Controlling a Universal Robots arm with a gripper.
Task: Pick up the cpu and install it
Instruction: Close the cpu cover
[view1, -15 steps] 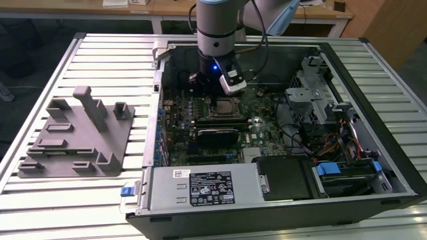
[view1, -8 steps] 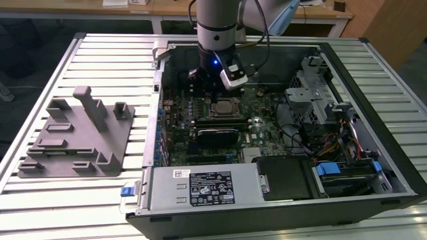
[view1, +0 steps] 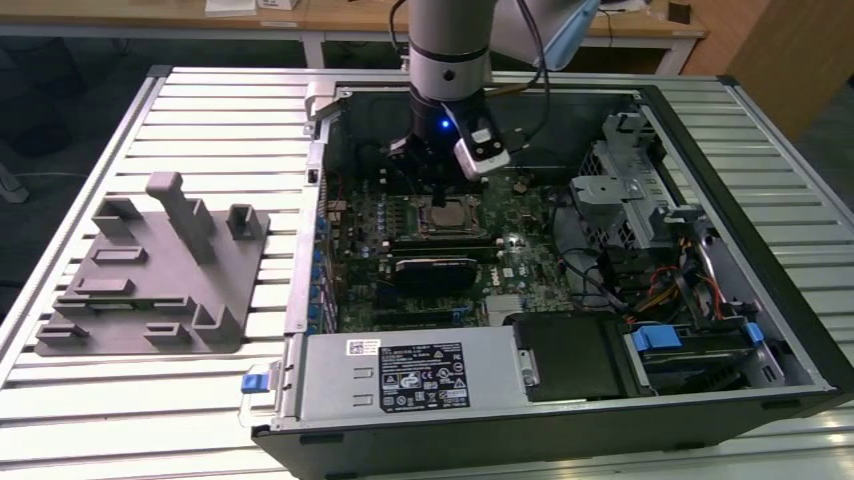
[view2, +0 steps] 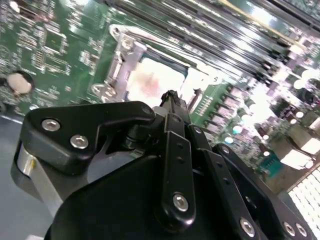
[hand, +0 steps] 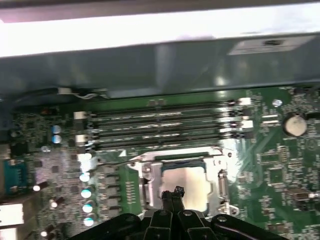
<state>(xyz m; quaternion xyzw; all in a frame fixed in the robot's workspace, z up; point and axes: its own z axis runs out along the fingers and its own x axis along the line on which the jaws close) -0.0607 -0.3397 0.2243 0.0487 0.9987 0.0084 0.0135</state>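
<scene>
The cpu (view1: 450, 214) lies flat in the motherboard socket inside the open computer case, silvery top plate up. In both wrist views the cpu (hand: 186, 181) (view2: 156, 80) sits inside the socket's metal frame (hand: 149, 186). My gripper (view1: 427, 182) hangs just above the socket, at the side nearer the case's back wall. Its black fingertips (hand: 173, 193) (view2: 170, 96) are pressed together with nothing between them, over the edge of the chip. Whether they touch the plate I cannot tell.
The grey plastic holder block (view1: 147, 270) with upright posts stands on the slatted table at the exterior view's left. Inside the case are memory slots (hand: 160, 125), a coin battery (hand: 294, 125), the power supply (view1: 400, 375) and a drive cage with cables (view1: 627, 190).
</scene>
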